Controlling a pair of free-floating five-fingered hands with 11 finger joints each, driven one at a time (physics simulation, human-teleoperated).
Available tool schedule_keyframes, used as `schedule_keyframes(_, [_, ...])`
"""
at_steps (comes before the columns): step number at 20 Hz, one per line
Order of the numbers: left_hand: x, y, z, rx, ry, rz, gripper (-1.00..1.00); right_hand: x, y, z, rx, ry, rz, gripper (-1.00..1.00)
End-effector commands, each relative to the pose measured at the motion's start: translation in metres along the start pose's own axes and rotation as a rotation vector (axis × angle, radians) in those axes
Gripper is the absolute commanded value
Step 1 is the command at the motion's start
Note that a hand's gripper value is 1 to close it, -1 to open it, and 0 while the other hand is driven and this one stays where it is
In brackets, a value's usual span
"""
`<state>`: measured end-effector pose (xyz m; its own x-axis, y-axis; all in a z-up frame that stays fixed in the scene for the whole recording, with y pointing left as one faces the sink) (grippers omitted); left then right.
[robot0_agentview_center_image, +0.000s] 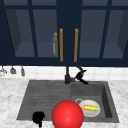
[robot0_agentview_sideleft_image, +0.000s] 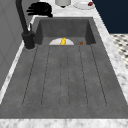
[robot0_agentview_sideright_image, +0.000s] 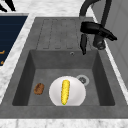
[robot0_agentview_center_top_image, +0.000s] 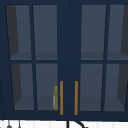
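My right hand hovers at the black faucet, behind the basin, with its fingers straight and holding nothing. From the right side, this right hand lies flat beside the faucet's base, thumb hanging down. My left hand floats at the sink's front left edge, and its straight fingertips show past the draining board. In the basin a white plate carries a yellow corn cob. A red ball shows large at the front edge.
A small brown lump lies left of the plate. The ribbed draining board spans the left half. The blue wall cabinet has orange handles and an olive bottle inside. Utensils hang at left.
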<state>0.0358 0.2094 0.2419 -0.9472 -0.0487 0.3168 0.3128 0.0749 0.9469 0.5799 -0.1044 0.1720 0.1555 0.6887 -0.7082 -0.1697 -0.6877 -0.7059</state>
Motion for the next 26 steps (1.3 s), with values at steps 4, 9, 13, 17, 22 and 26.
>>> schedule_keyframes(4, [0.000,0.000,0.000,0.000,0.000,0.000,0.00,0.008,0.037,0.014,-0.030,-0.026,-0.008,-1.00])
schedule_keyframes(9, [0.000,0.000,0.000,0.000,0.000,0.000,0.00,-0.006,0.058,0.039,-0.044,-0.075,-0.051,-1.00])
schedule_keyframes(13, [0.000,0.000,0.000,0.000,0.000,0.000,0.00,-0.018,0.071,0.057,-0.047,-0.111,-0.052,-1.00])
schedule_keyframes(17, [0.000,0.000,0.000,0.000,0.000,0.000,0.00,-0.035,0.081,0.070,-0.048,-0.134,-0.059,-1.00])
schedule_keyframes(22, [0.000,0.000,0.000,0.000,0.000,0.000,0.00,-0.049,0.096,0.085,-0.042,-0.159,-0.071,-1.00])
schedule_keyframes(26, [0.000,0.000,0.000,0.000,0.000,0.000,0.00,-0.065,0.107,0.101,-0.037,-0.151,-0.108,-1.00])
